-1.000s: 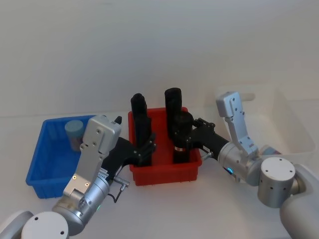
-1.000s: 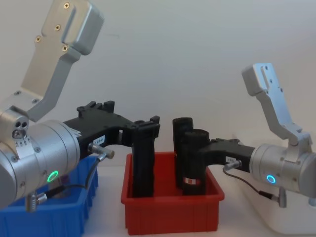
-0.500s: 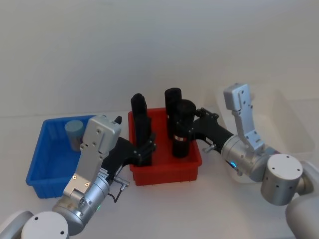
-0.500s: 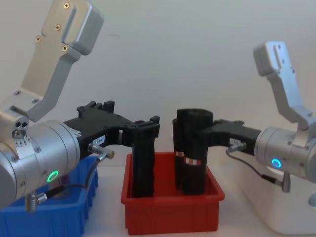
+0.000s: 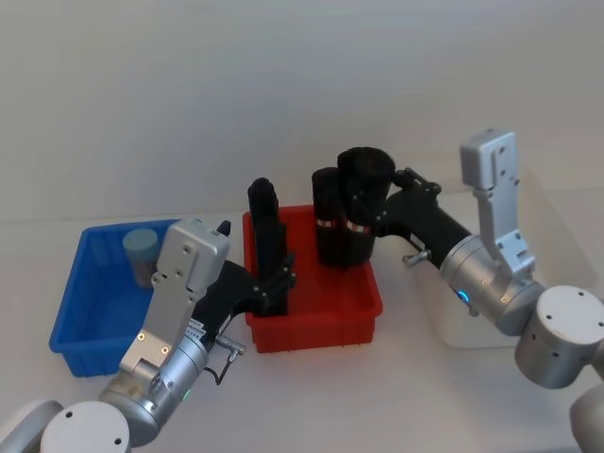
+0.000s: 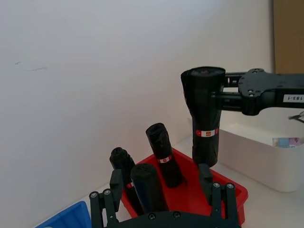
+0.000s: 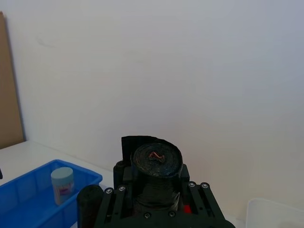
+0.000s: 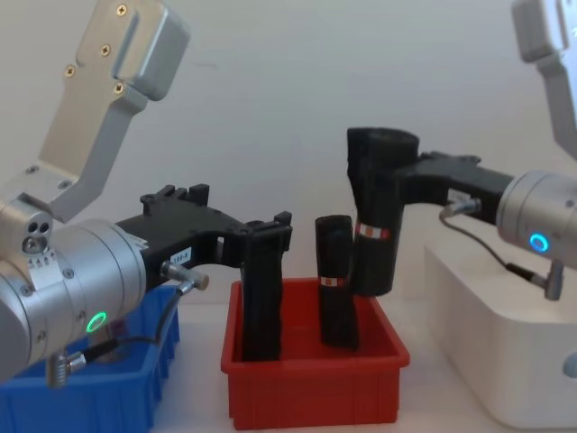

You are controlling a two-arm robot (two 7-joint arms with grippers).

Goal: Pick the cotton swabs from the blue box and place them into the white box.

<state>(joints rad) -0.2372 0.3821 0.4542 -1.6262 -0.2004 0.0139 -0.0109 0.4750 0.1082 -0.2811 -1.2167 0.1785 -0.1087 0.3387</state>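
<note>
The red bin [image 5: 313,311] sits in the middle of the table [image 5: 283,396] and serves as the landmark here. To its left stands the blue box [image 5: 90,311], and one of the cotton swabs [image 5: 141,253], a clear jar with a light blue lid, rests untouched in that box's far end; the right wrist view shows it there as well [image 7: 62,185].

The left gripper [image 5: 274,283] is at the red bin's left side, its jaws open around a black cylinder [image 8: 261,298] that stands upright in the bin with its base on the floor. This arm has not shifted over the last second.

Over the red bin's right half, the right gripper [image 5: 368,203] pinches a second black cylinder [image 8: 376,216] near its top. A second ago that cylinder stood down inside the bin beside a third cylinder [image 8: 334,284]; now it hangs above the bin's rim, lifted almost clear and tilted slightly, while the third one stays standing in the bin.

To the right of the red bin lies the white box [image 8: 505,361], towards which the raised cylinder appears to be heading.

For the task, this change counts for little: what is being carried is not a swab jar, and the visible jar in the blue box is not yet picked.
</note>
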